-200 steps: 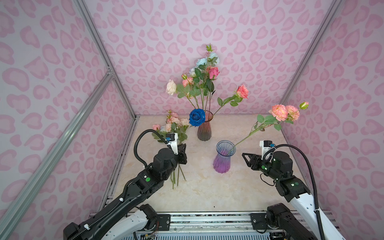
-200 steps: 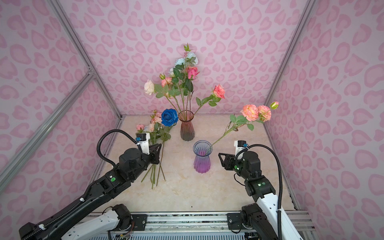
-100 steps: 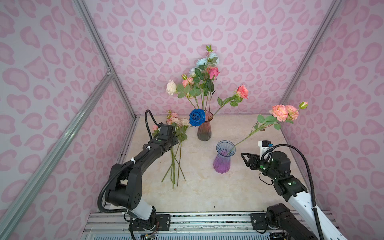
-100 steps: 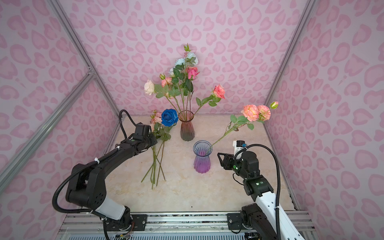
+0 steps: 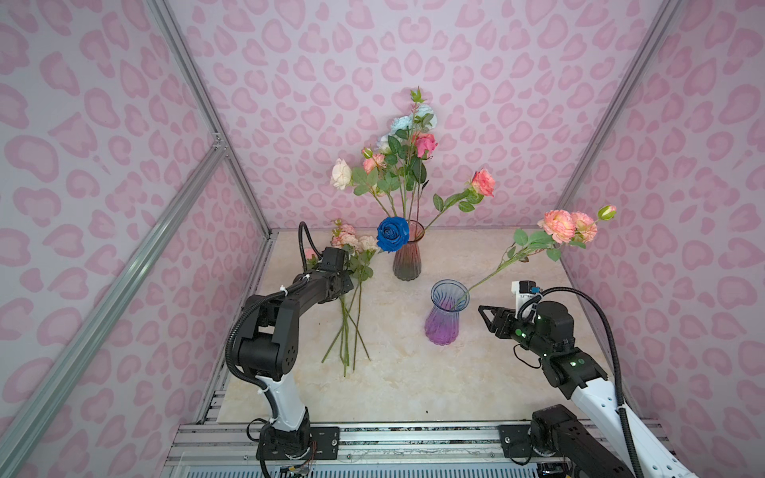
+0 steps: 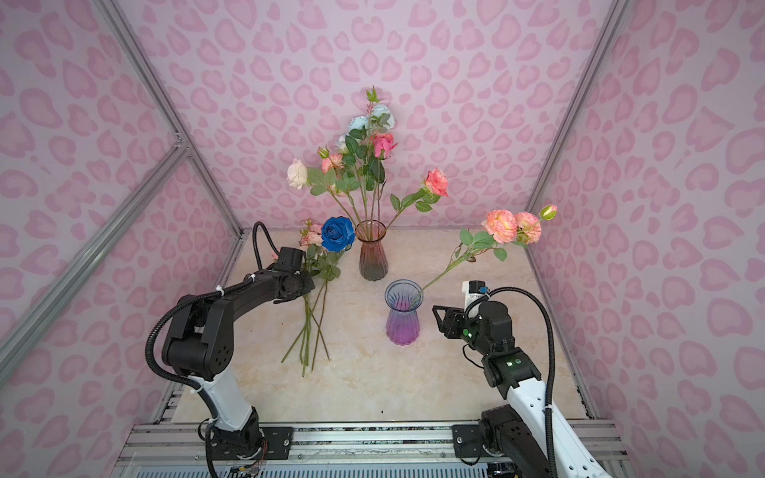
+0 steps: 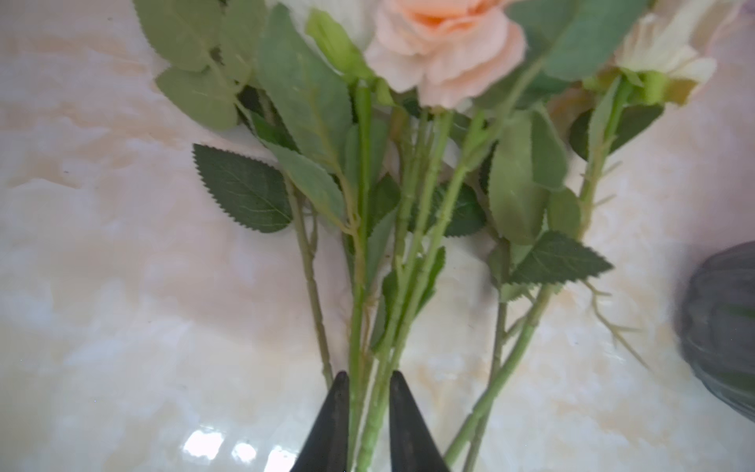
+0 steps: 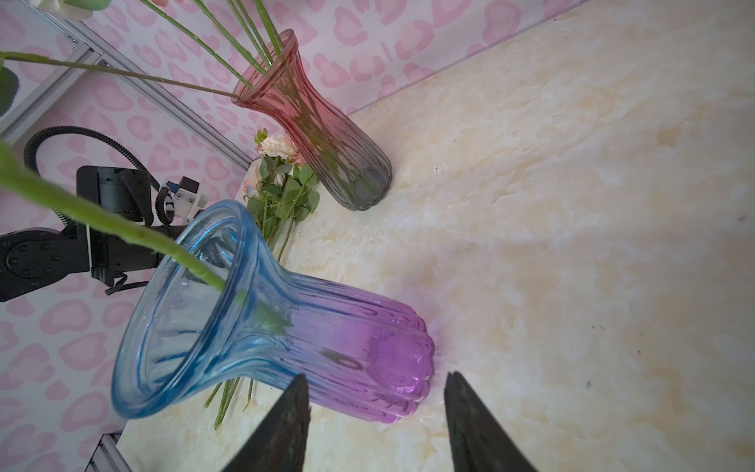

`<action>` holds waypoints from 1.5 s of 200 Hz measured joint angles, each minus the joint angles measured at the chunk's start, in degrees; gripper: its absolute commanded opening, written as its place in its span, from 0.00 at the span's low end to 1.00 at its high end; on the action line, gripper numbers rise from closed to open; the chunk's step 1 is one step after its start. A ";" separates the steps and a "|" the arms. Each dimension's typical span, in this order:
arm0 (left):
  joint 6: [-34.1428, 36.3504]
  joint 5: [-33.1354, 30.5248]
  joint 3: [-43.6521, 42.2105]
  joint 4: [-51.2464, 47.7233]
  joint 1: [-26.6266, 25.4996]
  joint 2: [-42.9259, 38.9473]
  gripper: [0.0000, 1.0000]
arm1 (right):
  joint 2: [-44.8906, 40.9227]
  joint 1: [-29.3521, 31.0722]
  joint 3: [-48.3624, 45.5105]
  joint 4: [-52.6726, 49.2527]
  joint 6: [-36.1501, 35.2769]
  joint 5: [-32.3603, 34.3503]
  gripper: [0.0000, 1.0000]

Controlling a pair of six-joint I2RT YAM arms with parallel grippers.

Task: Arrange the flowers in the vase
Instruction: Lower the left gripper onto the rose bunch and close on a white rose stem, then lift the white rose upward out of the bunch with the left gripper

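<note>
Flowers: several stand in the red vase; one spray in the purple vase before it.
Undone: loose stems on the table, left of the red vase.
Left pincer: narrow, over loose stems.
Right pincer: wide, empty.

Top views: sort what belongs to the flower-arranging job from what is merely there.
Job: loose flowers, purple vase holding one peach stem, red vase of flowers, left gripper, right gripper.
Merely there: pink walls, aluminium frame.
</note>
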 measured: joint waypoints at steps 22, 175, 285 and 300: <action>0.02 -0.17 0.48 -0.13 1.33 1.03 0.20 | 0.44 0.00 0.00 0.00 0.00 0.00 0.54; 3.93 3.67 8.55 0.22 2.40 10.08 0.11 | 1.22 -0.15 0.74 0.04 -0.81 0.63 0.55; 4.02 4.79 0.79 -0.26 2.40 -11.26 0.03 | 0.26 -0.02 0.92 -0.15 0.24 0.55 0.54; 3.96 5.11 -0.52 -0.37 2.38 -15.78 0.03 | -0.33 0.02 1.42 -0.24 0.24 0.37 0.55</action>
